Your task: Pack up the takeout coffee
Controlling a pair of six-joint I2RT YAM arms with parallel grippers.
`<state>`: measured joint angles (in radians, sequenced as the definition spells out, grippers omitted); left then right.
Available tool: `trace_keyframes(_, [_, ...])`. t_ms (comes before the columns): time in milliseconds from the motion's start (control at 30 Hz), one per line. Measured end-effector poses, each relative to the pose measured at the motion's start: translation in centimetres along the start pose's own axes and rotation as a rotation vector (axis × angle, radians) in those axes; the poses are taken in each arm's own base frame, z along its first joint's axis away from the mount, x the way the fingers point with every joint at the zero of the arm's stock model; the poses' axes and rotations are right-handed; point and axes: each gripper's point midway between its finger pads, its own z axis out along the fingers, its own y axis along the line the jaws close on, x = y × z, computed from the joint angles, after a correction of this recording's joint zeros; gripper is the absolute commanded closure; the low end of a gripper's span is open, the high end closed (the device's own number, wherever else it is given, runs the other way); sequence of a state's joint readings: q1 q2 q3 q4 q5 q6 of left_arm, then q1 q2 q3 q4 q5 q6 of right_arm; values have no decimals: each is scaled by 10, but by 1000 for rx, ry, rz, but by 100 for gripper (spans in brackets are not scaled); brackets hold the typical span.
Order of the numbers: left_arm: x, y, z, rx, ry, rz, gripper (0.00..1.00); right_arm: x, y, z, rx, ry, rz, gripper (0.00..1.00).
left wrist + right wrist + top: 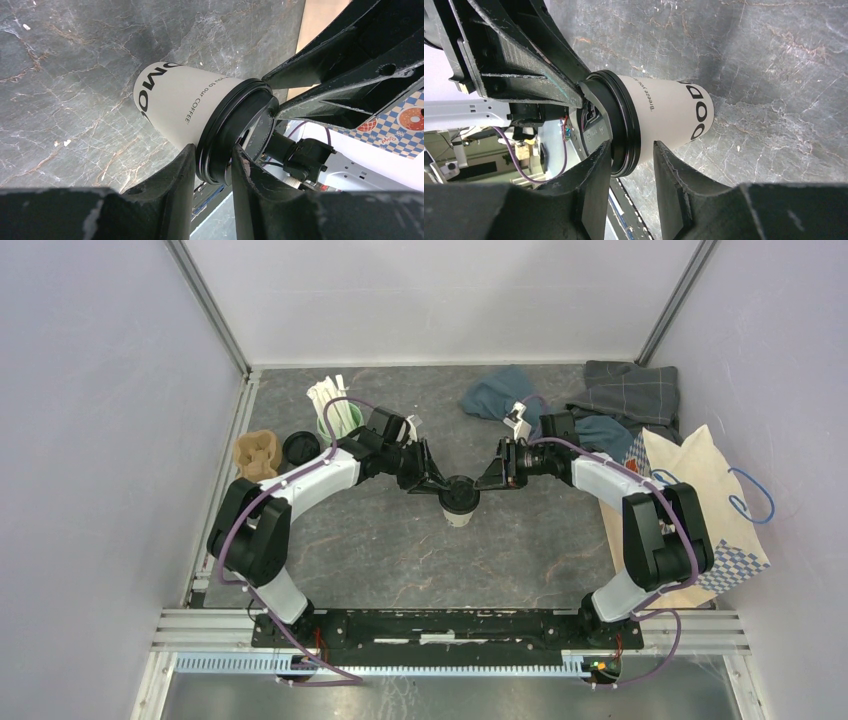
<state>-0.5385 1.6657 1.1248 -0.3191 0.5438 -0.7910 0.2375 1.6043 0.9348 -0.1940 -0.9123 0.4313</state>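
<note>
The takeout coffee (460, 504), a white paper cup with a black lid, stands mid-table with both grippers meeting over it. In the left wrist view the coffee (180, 102) shows its lid rim pinched by my left gripper (212, 150), one finger under the rim and one on the lid top. My left gripper (441, 486) comes in from the left. My right gripper (482, 484) comes in from the right. In the right wrist view my right gripper (631, 146) straddles the lid rim of the coffee (669, 112), with a small gap showing below the rim.
A paper bag (700, 510) with blue handles lies at the right edge. Grey and blue cloths (600, 400) are heaped at the back right. At the back left stand a green mug of white sticks (333, 418), a loose black lid (299, 448) and a brown cup holder (257, 455).
</note>
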Motion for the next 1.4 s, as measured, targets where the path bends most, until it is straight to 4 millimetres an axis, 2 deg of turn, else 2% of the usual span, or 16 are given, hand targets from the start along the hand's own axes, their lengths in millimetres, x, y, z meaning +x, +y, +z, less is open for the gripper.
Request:
trace_keyframes(67, [-1, 1, 0, -6, -5, 0, 66, 1, -2, 1, 6, -3, 20, 57])
trace_keyframes(167, [-1, 2, 1, -8, -7, 0, 65, 3, -3, 1, 7, -4, 43, 48])
trace_keyframes(333, [-1, 2, 1, -5, -8, 4, 56, 1, -3, 1, 13, -5, 30, 39])
trace_keyframes(533, [0, 1, 0, 2, -3, 9, 44, -4, 6, 4, -6, -7, 4, 39])
trace_keyframes(700, [-1, 0, 0, 2, -4, 10, 43, -5, 7, 11, -14, 3, -5, 47])
trace_keyframes(800, [-2, -1, 1, 9, -8, 14, 44, -5, 3, 14, -12, 5, 11, 48])
trace_keyframes(967, [-6, -6, 2, 36, -24, 31, 52, -11, 2, 17, -10, -18, 28, 54])
trace_keyframes(1133, [0, 3, 8, 55, -23, 8, 56, -6, -3, 21, -30, -44, 78, 56])
trace_keyframes(1400, [-1, 0, 7, 69, -24, 2, 35, -9, 0, 19, -31, -36, 49, 42])
